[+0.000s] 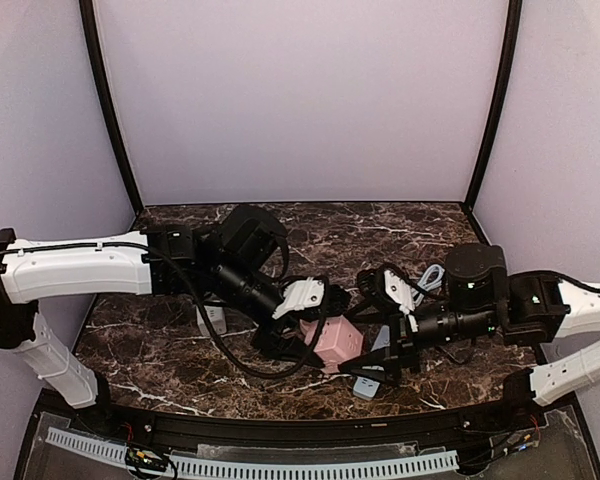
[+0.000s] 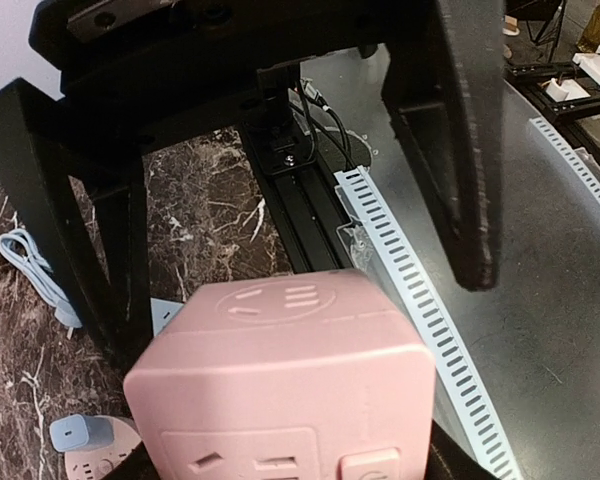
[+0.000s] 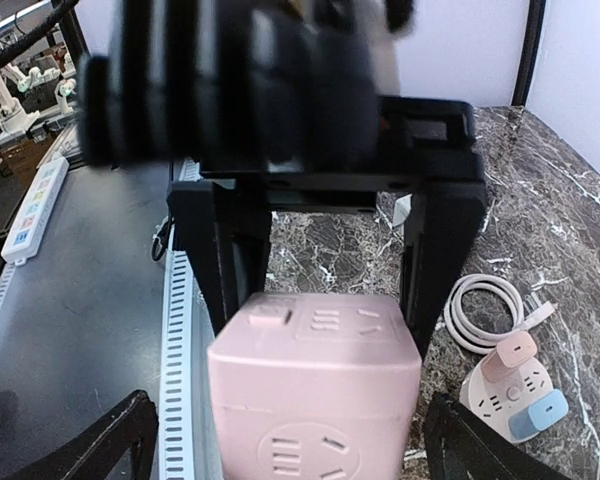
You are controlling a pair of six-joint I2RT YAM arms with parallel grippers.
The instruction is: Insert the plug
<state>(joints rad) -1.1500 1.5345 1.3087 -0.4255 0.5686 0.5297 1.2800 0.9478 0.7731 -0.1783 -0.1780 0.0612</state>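
A pink cube socket [image 1: 336, 343] hangs well above the near middle of the marble table. My left gripper [image 1: 315, 332] is shut on it; the right wrist view shows its black fingers [image 3: 232, 262] pressed on both sides of the cube [image 3: 315, 385]. My right gripper [image 3: 295, 445] faces the cube from the other side and stands open. Its fingers [image 3: 115, 440] flank the cube without touching it. In the left wrist view the cube [image 2: 280, 370] fills the space in my left gripper [image 2: 290, 465]. A blue plug [image 3: 540, 412] and a pink plug [image 3: 510, 352] sit on a small round socket [image 3: 485, 395].
A coiled white cable [image 3: 485, 310] lies on the table [image 1: 400, 225] beside the round socket. A perforated white rail [image 2: 420, 300] runs along the table's near edge. Purple walls close in the sides and back.
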